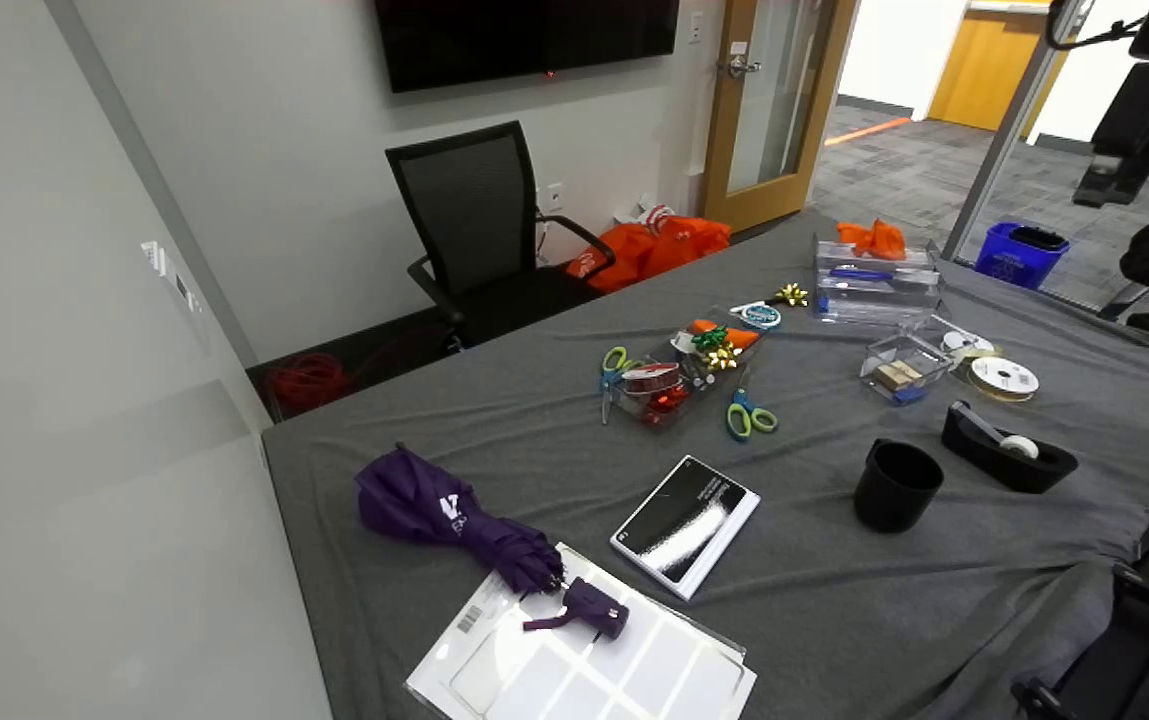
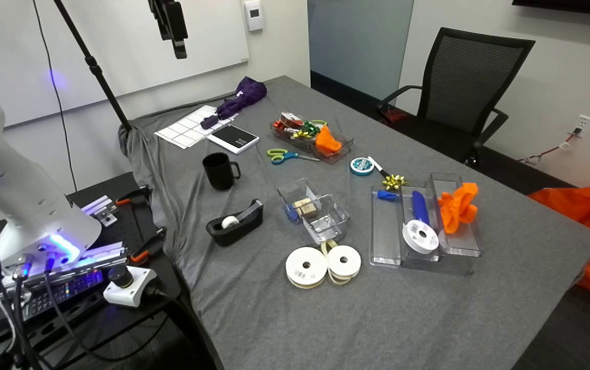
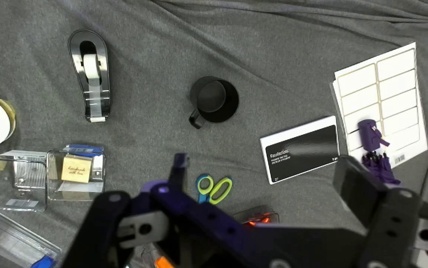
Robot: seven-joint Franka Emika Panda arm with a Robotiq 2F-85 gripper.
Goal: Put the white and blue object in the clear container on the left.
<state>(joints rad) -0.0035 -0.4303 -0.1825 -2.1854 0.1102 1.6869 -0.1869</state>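
Note:
Two small low clear tubs stand touching on the cloth. The tub (image 2: 290,188) with a wooden block in it also shows in the wrist view (image 3: 73,196); the adjoining tub (image 3: 15,195) has a striped white label. A small blue-and-white piece (image 3: 86,150) sits at the wall of the block's tub; it shows blue in both exterior views (image 1: 909,392) (image 2: 290,212). A round white-rimmed blue roll (image 2: 362,165) lies farther off. I cannot tell which is the task's object. My gripper (image 3: 264,163) is open and empty, high above the table (image 2: 180,51), to the tubs' right in the wrist view.
A black cup (image 2: 220,172) and a tape dispenser (image 2: 235,222) stand near the tubs. White spools (image 2: 306,265) lie beside them. A larger clear box (image 2: 386,252) holds orange cloth. A tray (image 2: 343,154), scissors (image 2: 287,156), a boxed pad (image 2: 233,137) and an umbrella (image 2: 246,95) lie beyond.

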